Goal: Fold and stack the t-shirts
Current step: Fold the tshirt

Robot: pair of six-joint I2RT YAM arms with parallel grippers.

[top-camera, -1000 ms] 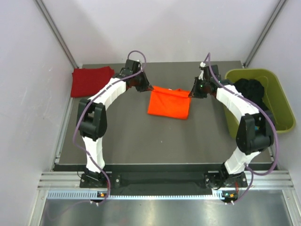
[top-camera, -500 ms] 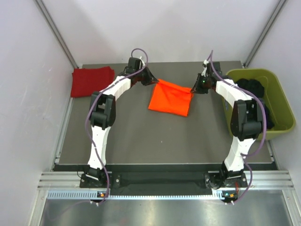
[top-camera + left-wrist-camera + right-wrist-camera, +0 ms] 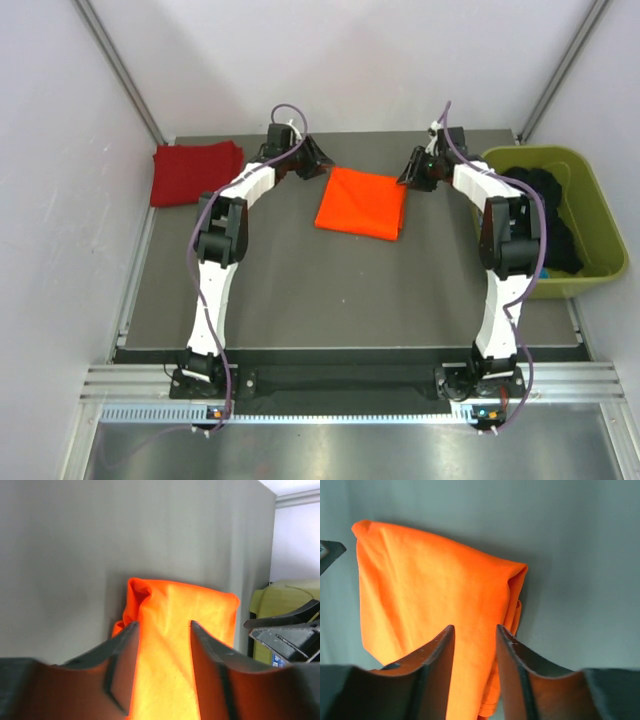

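The orange t-shirt [image 3: 362, 202] lies folded and flat on the dark table, in the middle towards the back. The dark red t-shirt [image 3: 195, 172] lies folded at the table's back left corner. My left gripper [image 3: 322, 165] is at the orange shirt's far left corner. In the left wrist view that gripper [image 3: 164, 630] is open, its jaws apart over the orange cloth [image 3: 175, 605]. My right gripper [image 3: 405, 178] is at the far right corner. In the right wrist view it [image 3: 475, 630] is open too, above the orange shirt [image 3: 430, 590]. Neither gripper pinches any fabric.
An olive-green tub [image 3: 540, 152] holding dark clothing [image 3: 545, 205] stands at the table's right edge, close behind the right arm. White walls enclose the table on the left, back and right. The tub [image 3: 280, 587] also shows in the left wrist view.
Both grippers were shut on the orange shirt's far corners and have opened. They carried that edge towards the back, and the shirt now lies flat.
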